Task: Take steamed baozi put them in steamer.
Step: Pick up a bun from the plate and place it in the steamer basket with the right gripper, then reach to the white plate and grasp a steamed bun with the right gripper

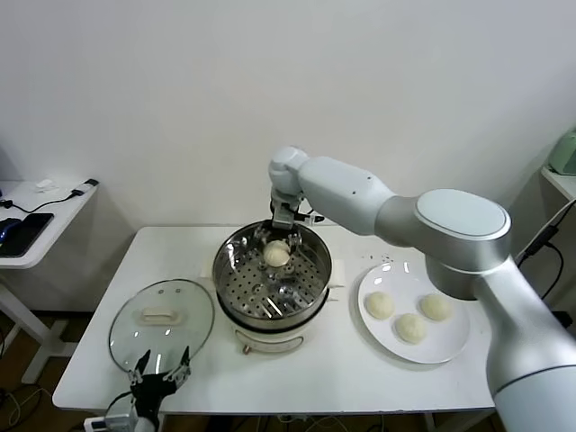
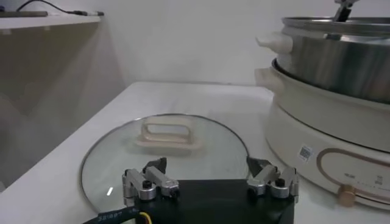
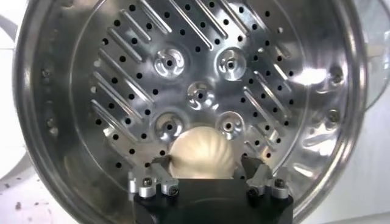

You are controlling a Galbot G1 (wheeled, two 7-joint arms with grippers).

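Note:
The steamer (image 1: 219, 270) stands mid-table, a shiny pot with a perforated tray (image 3: 201, 73) on a white base (image 2: 317, 134). One pale baozi (image 1: 276, 255) lies on the tray near the far wall. My right gripper (image 1: 284, 230) reaches down into the pot just above it. In the right wrist view the baozi (image 3: 201, 153) lies between the spread fingers of the right gripper (image 3: 206, 168), which is open with a gap at one side. Three more baozi (image 1: 411, 328) rest on the white plate (image 1: 450, 349) to the right. My left gripper (image 2: 207, 168) hangs open and empty near the front left edge.
A glass lid (image 1: 162, 317) with a cream handle (image 2: 164, 133) lies flat left of the steamer, right under the left gripper (image 1: 160, 374). A side table (image 1: 36, 216) with cables stands at far left. The table's front edge runs close to the lid and plate.

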